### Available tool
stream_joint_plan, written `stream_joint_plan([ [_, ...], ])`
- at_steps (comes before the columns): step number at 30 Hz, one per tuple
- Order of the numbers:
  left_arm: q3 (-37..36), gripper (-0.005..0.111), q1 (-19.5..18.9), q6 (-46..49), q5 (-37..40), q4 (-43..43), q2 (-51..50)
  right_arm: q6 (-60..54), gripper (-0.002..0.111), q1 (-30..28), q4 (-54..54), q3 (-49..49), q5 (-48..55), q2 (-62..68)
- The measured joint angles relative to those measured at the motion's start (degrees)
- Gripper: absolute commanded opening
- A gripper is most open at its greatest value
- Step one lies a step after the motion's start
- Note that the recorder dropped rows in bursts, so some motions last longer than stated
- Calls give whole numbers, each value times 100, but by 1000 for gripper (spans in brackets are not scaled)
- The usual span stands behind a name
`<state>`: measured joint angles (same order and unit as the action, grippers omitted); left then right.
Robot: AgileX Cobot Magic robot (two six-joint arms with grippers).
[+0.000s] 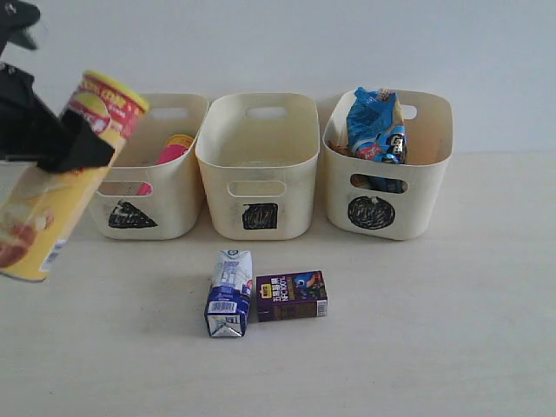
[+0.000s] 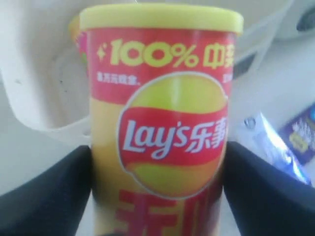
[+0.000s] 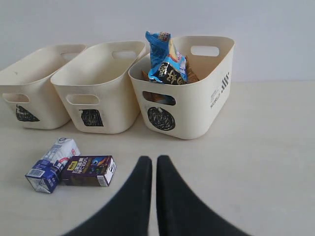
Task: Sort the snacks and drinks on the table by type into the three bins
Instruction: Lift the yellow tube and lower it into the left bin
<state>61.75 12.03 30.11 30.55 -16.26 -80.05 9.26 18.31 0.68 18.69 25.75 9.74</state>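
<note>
My left gripper [image 1: 74,143] is shut on the yellow chip can [image 1: 43,208], held tilted in the air at the far left, its lid toward the left bin [image 1: 178,195]. The can [image 2: 157,123] fills the left wrist view between the black fingers [image 2: 44,196]. A pink can [image 1: 174,149] lies inside the left bin. The right bin [image 1: 417,200] holds the blue-and-white bag [image 1: 375,122] and an orange bag [image 3: 192,73]. On the table [image 1: 417,330] lie the blue-and-white carton [image 1: 228,291] and the purple carton [image 1: 292,295], side by side. My right gripper [image 3: 154,160] is shut on nothing, well above the table.
The middle bin [image 1: 261,174] stands between the other two, and nothing shows inside it. All three bins line the back against a pale wall. The cartons lie in front of the middle bin.
</note>
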Motion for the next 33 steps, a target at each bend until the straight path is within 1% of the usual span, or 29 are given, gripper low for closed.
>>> stream_joint_plan([
  [3,261,4,0,-579,-463,-24,0,0,1,0,0,0,0,0],
  [6,546,4,0,-872,-1011,-24,-15,0,1,0,0,0,0,0],
  [7,674,4,0,-967,-1344,-37,-66,0,1,0,0,0,0,0],
  [14,1069,4,0,-1051,-2780,-50,-636,0,1,0,0,0,0,0],
  [19,1124,4,0,-1051,-3962,-50,-1373,0,1,0,0,0,0,0],
  [22,1124,4,-11,-1051,-4426,-50,-1812,0,1,0,0,0,0,0],
  [25,1175,4,-35,-1051,-4679,-50,-2232,0,1,0,0,0,0,0],
  [30,1457,5,-97,-1051,-4726,-60,-2916,0,1,0,0,0,11,0],
  [32,1618,11,-97,-1051,-4715,-71,-3122,0,1,0,0,0,11,0],
  [33,1683,16,-97,-1051,-4705,-71,-3206,0,1,0,0,0,21,0],
])
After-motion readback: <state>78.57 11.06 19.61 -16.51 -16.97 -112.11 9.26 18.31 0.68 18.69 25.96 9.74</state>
